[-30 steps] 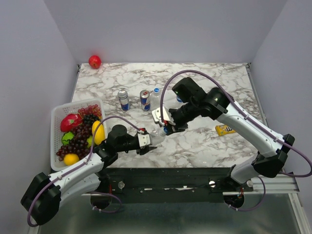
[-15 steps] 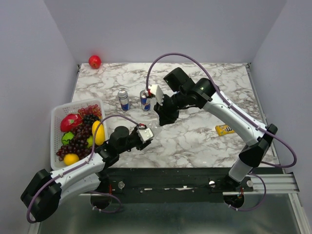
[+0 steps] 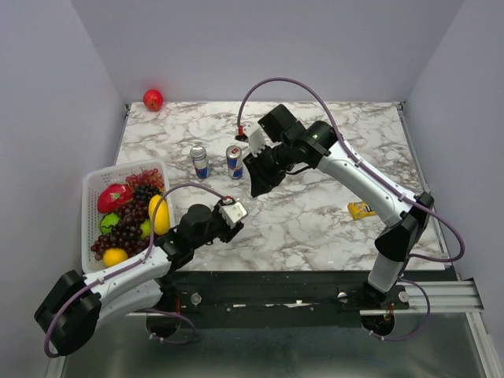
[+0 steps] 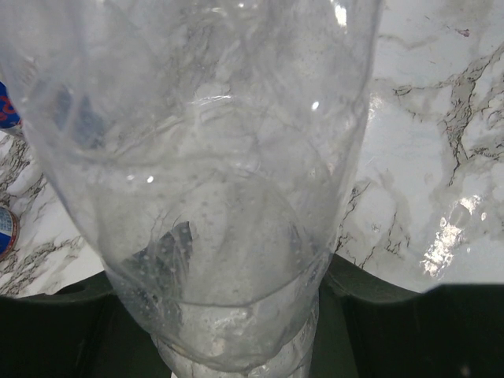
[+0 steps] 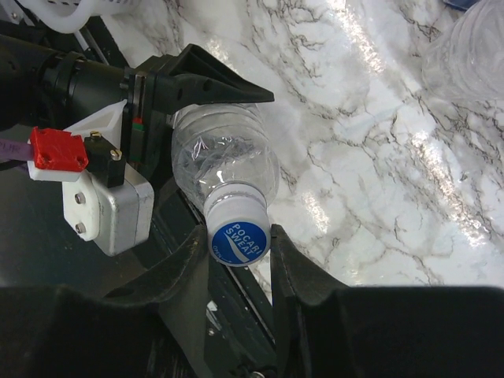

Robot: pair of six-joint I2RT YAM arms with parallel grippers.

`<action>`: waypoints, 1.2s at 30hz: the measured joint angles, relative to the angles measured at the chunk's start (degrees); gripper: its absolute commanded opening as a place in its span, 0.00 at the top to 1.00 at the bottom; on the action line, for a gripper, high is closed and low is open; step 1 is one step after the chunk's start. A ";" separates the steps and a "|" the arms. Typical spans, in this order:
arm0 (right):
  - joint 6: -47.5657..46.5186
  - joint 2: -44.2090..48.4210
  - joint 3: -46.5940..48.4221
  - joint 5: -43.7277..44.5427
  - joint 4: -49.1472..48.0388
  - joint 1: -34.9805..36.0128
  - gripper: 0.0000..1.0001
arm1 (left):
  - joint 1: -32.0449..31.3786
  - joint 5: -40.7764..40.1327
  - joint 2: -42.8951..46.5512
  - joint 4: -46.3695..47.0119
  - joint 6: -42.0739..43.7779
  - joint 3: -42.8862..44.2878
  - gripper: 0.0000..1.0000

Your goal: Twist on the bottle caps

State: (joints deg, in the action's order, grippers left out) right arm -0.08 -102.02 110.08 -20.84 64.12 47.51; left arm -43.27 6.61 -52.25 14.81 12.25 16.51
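There, the left gripper had the clear bottle clamped by its body, tilted over the marble table at its near edge. The right gripper pinched the blue cap (Pocari Sweat lettering) seated on the bottle's mouth.

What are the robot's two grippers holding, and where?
The left gripper holds the small clear plastic bottle by its body. The right gripper pinches the round blue plastic cap on its neck, by the cap's sides.

Left claw and right claw (both clamped) facing each other, close.
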 measured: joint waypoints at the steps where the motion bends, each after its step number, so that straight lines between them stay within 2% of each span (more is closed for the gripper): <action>1: -0.20 -0.02 0.15 0.15 -0.11 0.00 0.68 | 0.00 -0.04 0.00 0.07 -0.20 0.00 1.00; 3: -1.01 0.04 0.35 0.37 -0.26 0.07 0.57 | -0.02 -0.15 0.00 0.28 -0.63 0.00 1.00; 8: -3.78 0.15 0.50 0.55 -0.42 0.70 0.40 | -0.39 0.00 0.20 1.77 -1.57 0.24 1.00; 9: -4.57 0.15 0.74 0.59 -0.24 0.94 0.31 | -0.46 0.02 0.28 2.01 -1.62 0.48 1.00; 15: -8.41 0.48 4.48 0.68 0.48 1.51 0.01 | -0.74 -0.04 0.28 3.32 -2.23 3.43 1.00; 22: -15.63 5.73 5.22 -0.07 2.60 0.11 0.00 | -0.68 2.29 0.33 3.04 -1.81 3.65 1.00; 29: -31.98 21.35 -8.57 -5.11 -1.22 -2.08 0.01 | 0.55 10.97 0.44 3.08 -1.25 3.63 1.00; 32: -38.51 21.68 -9.77 -7.13 -2.29 -1.75 0.01 | 0.72 14.08 0.28 3.08 -0.68 3.63 1.00; 36: -45.99 17.70 -9.42 -9.92 -3.58 -1.20 0.01 | 0.81 16.74 -0.42 2.97 0.37 3.63 1.00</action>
State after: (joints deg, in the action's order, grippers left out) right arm -46.06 -84.31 100.66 -30.76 60.53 46.30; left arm -42.46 23.35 -52.66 17.78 12.62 20.14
